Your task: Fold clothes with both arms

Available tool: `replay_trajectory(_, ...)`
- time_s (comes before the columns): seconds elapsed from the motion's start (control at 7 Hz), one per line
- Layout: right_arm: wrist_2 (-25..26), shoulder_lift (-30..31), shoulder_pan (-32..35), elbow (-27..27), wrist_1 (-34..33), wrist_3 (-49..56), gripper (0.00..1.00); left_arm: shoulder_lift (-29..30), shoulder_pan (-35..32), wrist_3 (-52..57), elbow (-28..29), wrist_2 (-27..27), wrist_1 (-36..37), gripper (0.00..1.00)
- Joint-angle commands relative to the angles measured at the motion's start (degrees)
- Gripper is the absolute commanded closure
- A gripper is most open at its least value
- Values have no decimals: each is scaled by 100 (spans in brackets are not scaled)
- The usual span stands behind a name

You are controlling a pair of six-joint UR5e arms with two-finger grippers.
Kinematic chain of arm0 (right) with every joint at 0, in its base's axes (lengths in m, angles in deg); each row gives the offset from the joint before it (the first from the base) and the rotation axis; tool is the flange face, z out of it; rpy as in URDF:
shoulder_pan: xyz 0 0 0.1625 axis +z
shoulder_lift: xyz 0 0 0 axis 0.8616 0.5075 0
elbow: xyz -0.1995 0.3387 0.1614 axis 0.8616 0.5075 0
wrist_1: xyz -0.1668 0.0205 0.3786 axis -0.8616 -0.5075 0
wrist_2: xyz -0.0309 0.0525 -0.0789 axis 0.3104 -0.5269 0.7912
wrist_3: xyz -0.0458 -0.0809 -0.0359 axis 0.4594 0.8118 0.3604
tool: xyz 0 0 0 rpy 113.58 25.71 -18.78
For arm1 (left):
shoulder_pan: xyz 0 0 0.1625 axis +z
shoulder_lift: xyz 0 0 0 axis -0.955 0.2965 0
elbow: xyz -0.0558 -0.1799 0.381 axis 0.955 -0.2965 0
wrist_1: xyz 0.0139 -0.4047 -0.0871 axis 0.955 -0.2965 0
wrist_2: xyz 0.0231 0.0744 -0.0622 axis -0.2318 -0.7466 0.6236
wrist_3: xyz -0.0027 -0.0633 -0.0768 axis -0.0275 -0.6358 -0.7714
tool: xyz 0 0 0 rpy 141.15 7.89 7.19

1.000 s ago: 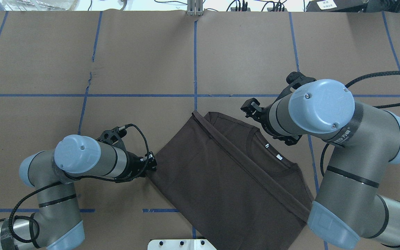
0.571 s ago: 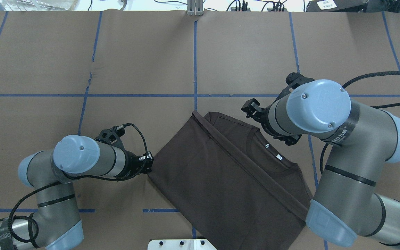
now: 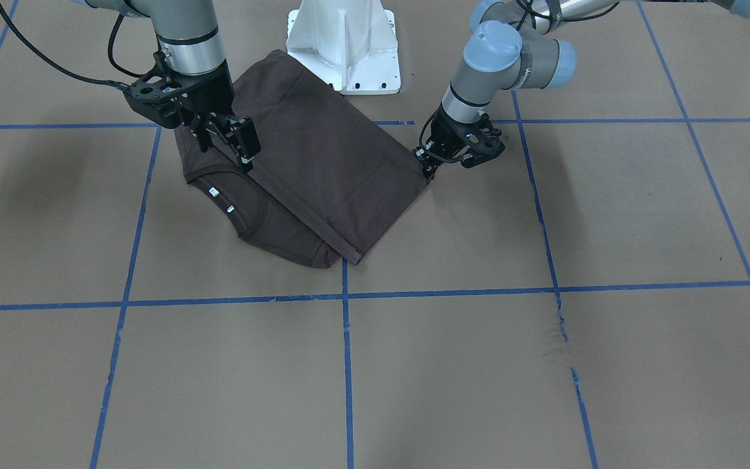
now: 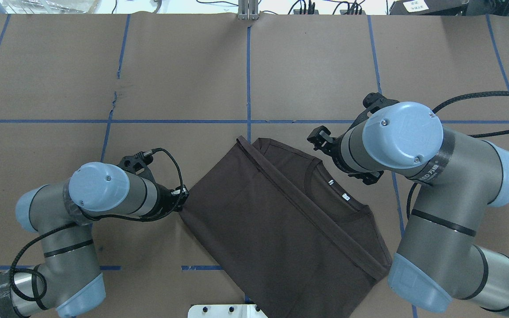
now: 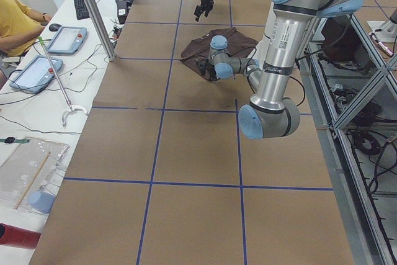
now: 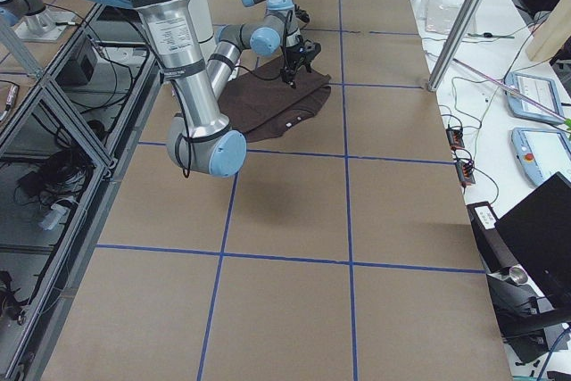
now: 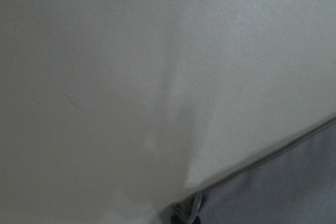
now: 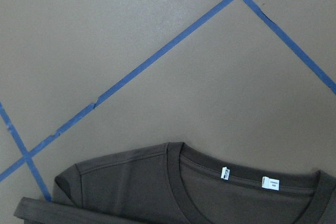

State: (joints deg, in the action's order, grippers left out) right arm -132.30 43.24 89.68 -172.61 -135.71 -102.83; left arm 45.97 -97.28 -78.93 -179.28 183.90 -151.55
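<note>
L gripper [image 3: 428, 170] looks clenched on T-shirt [image 3: 323, 163] corner far from collar [image 8: 176, 182], prob. to tug whole shirt straight. R gripper [image 3: 225, 144] released, hovers beside collar.

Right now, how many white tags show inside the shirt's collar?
2. In the right wrist view, the narrow tag is on the left and the wide tag is just right of it, both inside the shirt neck. More may hide under the fold.

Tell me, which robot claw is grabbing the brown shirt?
The left claw. It is closed on a side corner of the T-shirt, down at the table. The right claw hangs open above the shirt, near the collar.
</note>
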Motion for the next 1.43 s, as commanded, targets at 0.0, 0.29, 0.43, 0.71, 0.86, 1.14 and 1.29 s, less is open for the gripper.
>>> replay_trajectory(0.0, 13, 0, -4, 34, 104, 4, 0, 604, -933, 1358, 549, 38, 143, 100)
replay_trajectory(0.29, 13, 18, -47, 322, 796, -57, 0, 1955, -1789, 1682, 2670, 56, -241, 100)
replay_trajectory(0.43, 21, 35, -65, 368, 1009, -31, 0, 2484, -1932, 1666, 3464, 56, -800, 100)
replay_trajectory(0.71, 135, -114, -83, 360, 1020, -93, 0, 3156, -2100, 1648, 4760, 12, -1804, 95)
replay_trajectory(0.86, 127, -123, -118, 368, 1028, -75, 0, 3175, -2092, 1622, 4756, 30, -1999, 50)
replay_trajectory(1.14, 136, -245, -136, 508, 1422, -14, 0, 2888, -1934, 1630, 4520, 12, -2641, 24)
replay_trajectory(1.29, 153, -525, -153, 761, 1406, -14, 0, 2494, -1942, 1665, 4179, 12, -2634, 23)
